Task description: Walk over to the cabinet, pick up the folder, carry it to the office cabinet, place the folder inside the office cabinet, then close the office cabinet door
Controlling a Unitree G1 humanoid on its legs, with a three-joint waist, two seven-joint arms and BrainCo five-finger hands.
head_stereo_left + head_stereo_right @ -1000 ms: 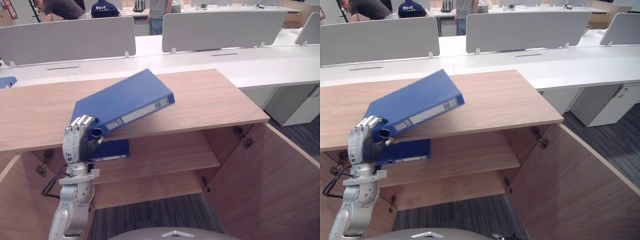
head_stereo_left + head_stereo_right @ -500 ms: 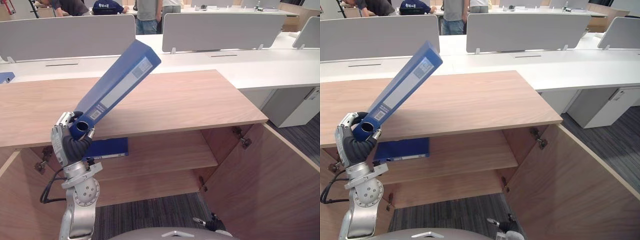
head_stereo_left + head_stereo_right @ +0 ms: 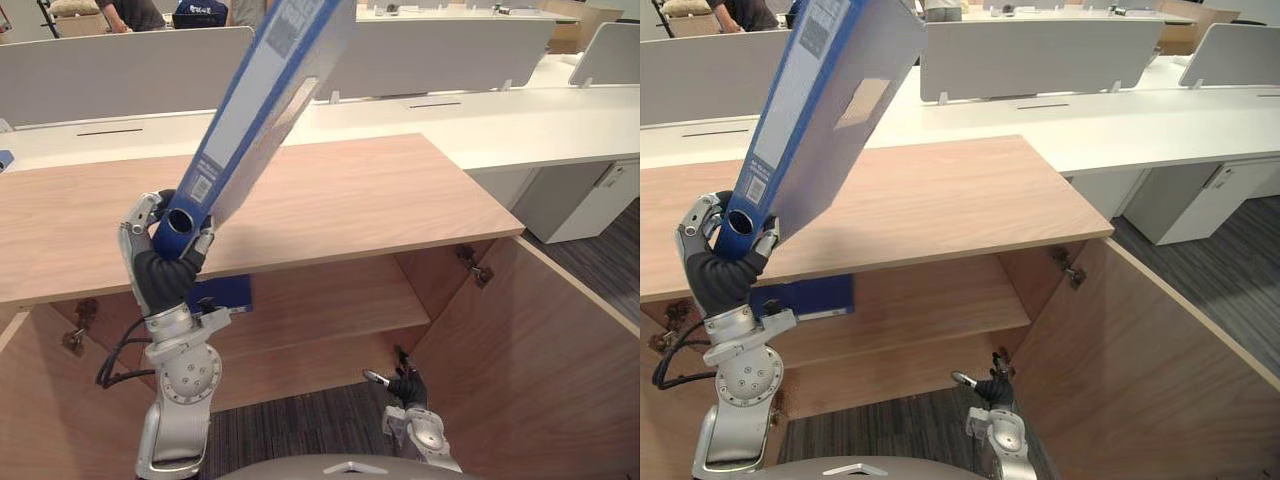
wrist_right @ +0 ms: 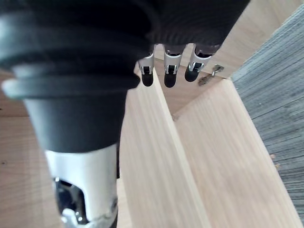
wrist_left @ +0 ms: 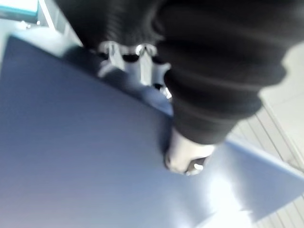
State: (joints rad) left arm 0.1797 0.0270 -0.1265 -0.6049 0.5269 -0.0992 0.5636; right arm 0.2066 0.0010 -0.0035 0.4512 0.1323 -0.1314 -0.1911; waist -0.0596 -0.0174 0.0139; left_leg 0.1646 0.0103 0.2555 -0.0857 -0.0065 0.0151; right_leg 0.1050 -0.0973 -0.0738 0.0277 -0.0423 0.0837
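- The left hand (image 3: 160, 262) is clenched round the lower spine end of the blue lever-arch folder (image 3: 265, 110), just above the front edge of the wooden cabinet top (image 3: 390, 200), near its left end.
- The folder stands steeply tilted, leaning away and rightward, probably so that it clears that edge on its way to the upper shelf (image 3: 340, 305).
- Another blue folder (image 3: 225, 295) lies flat at the shelf's left end.
- The cabinet door (image 3: 540, 370) stands open on the right.
- The right hand (image 3: 405, 388), with its fingers loosely extended and empty, hangs low before the opening.
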